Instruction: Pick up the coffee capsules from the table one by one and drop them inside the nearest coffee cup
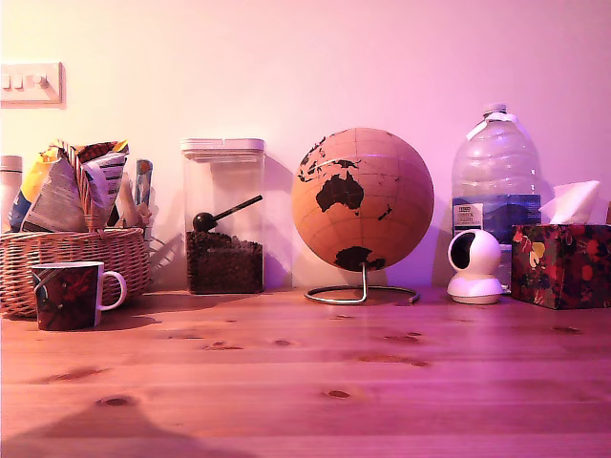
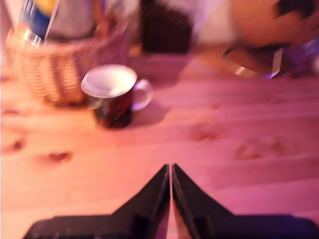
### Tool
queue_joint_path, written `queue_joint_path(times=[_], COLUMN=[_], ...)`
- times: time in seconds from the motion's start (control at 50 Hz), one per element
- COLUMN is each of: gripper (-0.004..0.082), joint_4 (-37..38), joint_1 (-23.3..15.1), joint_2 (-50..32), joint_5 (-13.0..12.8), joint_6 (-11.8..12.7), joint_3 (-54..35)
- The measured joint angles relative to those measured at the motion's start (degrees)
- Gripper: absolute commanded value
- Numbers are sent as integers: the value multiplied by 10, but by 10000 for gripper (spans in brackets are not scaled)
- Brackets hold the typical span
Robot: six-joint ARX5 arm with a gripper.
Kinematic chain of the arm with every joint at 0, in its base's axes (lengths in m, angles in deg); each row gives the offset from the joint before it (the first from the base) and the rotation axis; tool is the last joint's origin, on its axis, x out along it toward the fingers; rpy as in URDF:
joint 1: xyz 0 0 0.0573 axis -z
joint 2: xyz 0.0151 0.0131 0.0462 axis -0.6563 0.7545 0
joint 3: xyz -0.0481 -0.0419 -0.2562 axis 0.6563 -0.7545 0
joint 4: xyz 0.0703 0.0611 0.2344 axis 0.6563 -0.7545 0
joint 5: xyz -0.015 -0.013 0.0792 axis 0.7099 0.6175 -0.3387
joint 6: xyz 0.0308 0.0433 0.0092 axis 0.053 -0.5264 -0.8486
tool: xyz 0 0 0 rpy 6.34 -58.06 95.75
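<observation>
The coffee cup (image 1: 69, 296) has a dark red-and-black pattern, a white rim and a white handle. It stands on the pine table (image 1: 334, 382) at the exterior view's left, just in front of a wicker basket. In the blurred wrist view the cup (image 2: 112, 99) is upright and looks empty from above, some way ahead of my gripper (image 2: 171, 168). The black fingers are shut tip to tip above bare table (image 2: 239, 149), with nothing visible between them. No coffee capsules show in either view. The arm is outside the exterior view.
Along the wall stand a wicker basket (image 1: 72, 258) of packets, a clear jar of coffee beans (image 1: 224, 229), a cork globe on a wire stand (image 1: 363, 200), a water bottle (image 1: 496, 181), a white camera (image 1: 474, 267) and a tissue box (image 1: 560, 262).
</observation>
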Motion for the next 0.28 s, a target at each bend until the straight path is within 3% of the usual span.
queue_joint_path(times=[0.28], gripper=[-19], joint_4=[-32], joint_1=[30], joint_2=[-73], joint_5=[2], joint_6=[5], joint_3=[0])
